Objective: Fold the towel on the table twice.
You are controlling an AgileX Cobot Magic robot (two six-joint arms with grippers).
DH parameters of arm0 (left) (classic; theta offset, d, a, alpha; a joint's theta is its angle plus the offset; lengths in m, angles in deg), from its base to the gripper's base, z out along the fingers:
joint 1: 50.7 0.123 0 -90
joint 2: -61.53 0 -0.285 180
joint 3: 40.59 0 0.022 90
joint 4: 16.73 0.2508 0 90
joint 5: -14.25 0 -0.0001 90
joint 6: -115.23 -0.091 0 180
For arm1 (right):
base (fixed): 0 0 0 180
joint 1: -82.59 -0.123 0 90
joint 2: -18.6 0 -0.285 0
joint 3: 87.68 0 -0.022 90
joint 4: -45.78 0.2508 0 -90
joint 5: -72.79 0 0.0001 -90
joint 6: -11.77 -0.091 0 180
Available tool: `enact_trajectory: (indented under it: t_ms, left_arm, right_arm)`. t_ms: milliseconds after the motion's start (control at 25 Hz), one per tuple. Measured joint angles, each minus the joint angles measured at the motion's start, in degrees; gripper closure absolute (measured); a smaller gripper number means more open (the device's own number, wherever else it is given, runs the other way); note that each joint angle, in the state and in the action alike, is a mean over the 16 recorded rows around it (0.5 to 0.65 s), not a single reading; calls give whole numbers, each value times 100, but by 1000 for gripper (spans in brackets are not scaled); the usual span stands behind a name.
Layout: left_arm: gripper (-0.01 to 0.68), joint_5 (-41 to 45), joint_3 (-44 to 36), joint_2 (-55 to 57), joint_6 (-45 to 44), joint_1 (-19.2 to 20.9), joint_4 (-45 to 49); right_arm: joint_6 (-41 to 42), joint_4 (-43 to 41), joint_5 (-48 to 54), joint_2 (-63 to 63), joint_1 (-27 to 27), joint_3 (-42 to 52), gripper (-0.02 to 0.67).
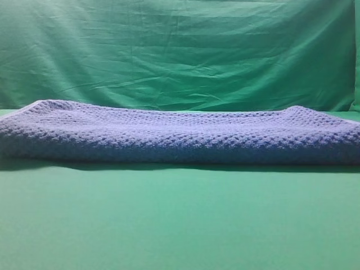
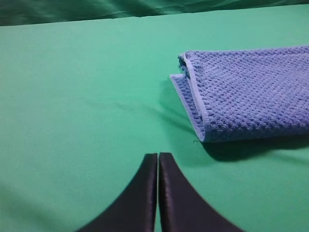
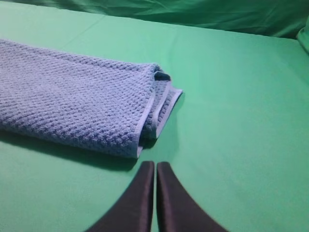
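The blue-grey waffle-weave towel point(image 1: 180, 135) lies folded in layers across the green table point(image 1: 180, 225), stretching nearly the full width of the high view. Its left end with stacked pale hems point(image 2: 193, 94) shows in the left wrist view, its right end point(image 3: 157, 104) in the right wrist view. My left gripper point(image 2: 158, 157) is shut and empty, hovering over bare table just in front of the towel's left end. My right gripper point(image 3: 155, 165) is shut and empty too, close to the front corner of the towel's right end. Neither gripper appears in the high view.
A wrinkled green backdrop cloth point(image 1: 180, 56) hangs behind the table. Bare green table surface lies in front of the towel and beyond both of its ends point(image 2: 72, 96) point(image 3: 241, 121).
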Motion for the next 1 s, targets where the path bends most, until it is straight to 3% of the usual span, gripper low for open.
enact_trajectory:
  t_ms: [440, 1000]
  left_arm:
    - [673, -29, -6, 3, 0, 0, 12]
    - [673, -34, -6, 3, 0, 0, -11]
  right_arm:
    - [0, -13, -141, 0, 23, 60, 649]
    - [0, -13, -145, 0, 485, 62, 649]
